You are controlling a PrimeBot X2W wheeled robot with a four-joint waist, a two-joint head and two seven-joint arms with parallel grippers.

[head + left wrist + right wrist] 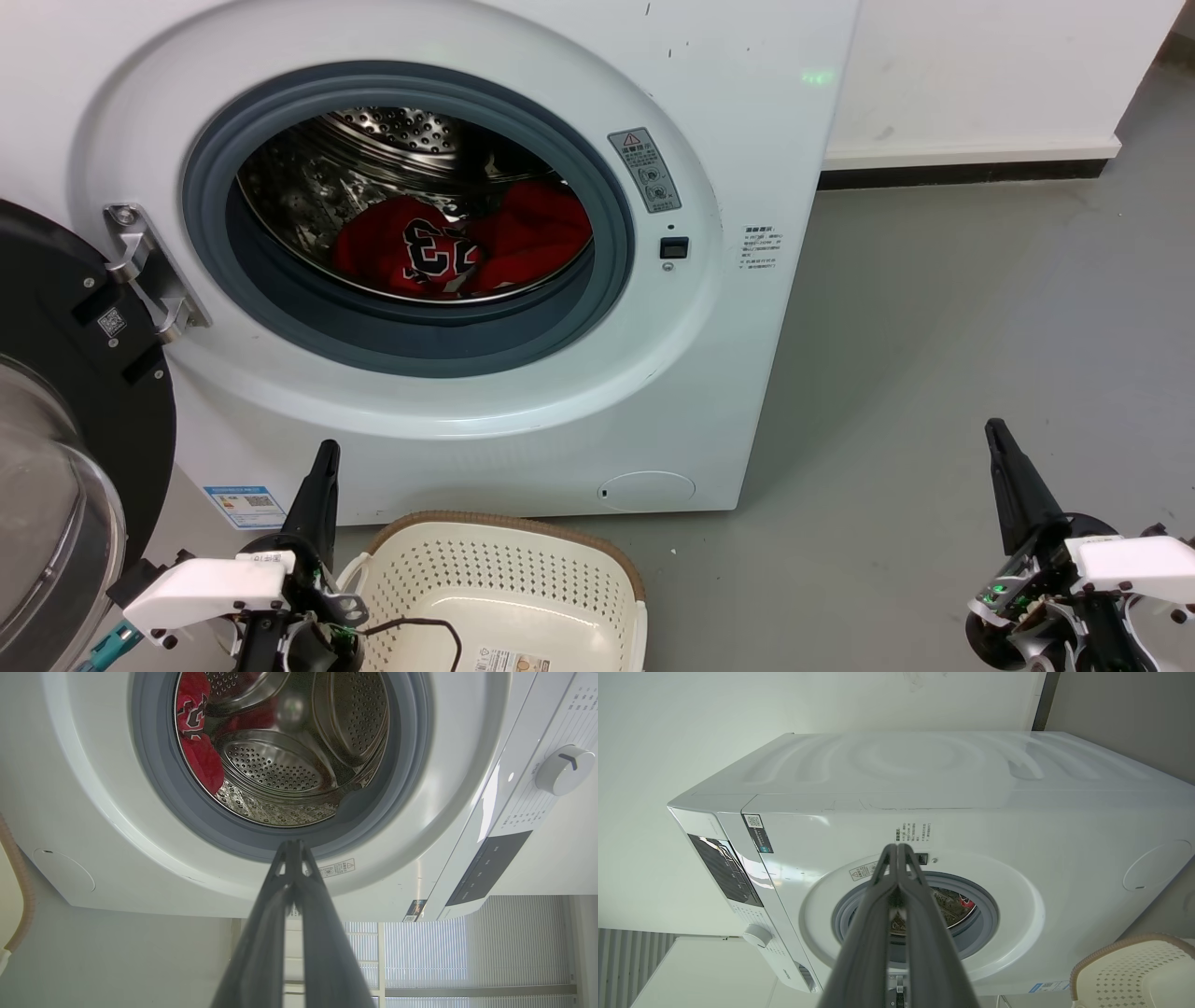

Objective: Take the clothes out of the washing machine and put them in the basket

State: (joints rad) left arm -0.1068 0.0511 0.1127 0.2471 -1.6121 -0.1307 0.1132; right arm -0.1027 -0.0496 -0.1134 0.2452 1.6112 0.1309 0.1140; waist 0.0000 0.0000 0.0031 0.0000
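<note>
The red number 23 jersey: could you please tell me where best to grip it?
Probably a raised fold beside the number on the jersey, coming straight in through the open porthole from the front; it lies crumpled on the drum floor.

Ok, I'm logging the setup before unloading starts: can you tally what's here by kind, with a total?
washing machine: 1
red garments in the drum: 2 as far as I can tell, the number jersey and a plain red piece
basket: 1
end effectors: 2, the left end effector and the right end effector, both shut
Total: 6
</note>
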